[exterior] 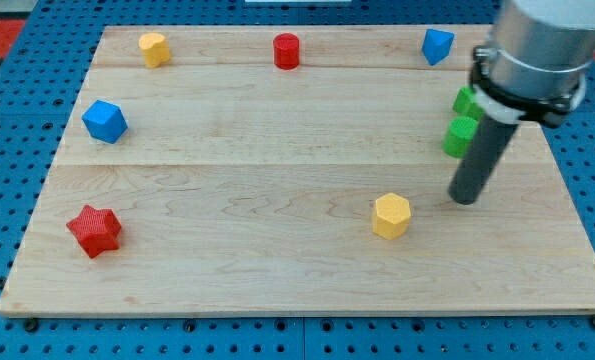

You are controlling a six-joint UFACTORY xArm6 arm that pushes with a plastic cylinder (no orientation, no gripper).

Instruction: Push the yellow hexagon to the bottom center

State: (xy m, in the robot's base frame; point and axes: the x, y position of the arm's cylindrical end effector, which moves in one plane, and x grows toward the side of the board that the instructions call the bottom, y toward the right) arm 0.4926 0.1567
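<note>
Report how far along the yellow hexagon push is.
Done: the yellow hexagon already sits low on the board, a little to the view's right of centre. In hand: my tip stands apart from it, up and to its right. Left: nudge it leftward and down to bottom centre.

No legible text or markings.

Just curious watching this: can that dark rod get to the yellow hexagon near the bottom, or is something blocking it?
Probably yes. My tip sits just to the view's right of the yellow hexagon, with only bare board between them.
</note>
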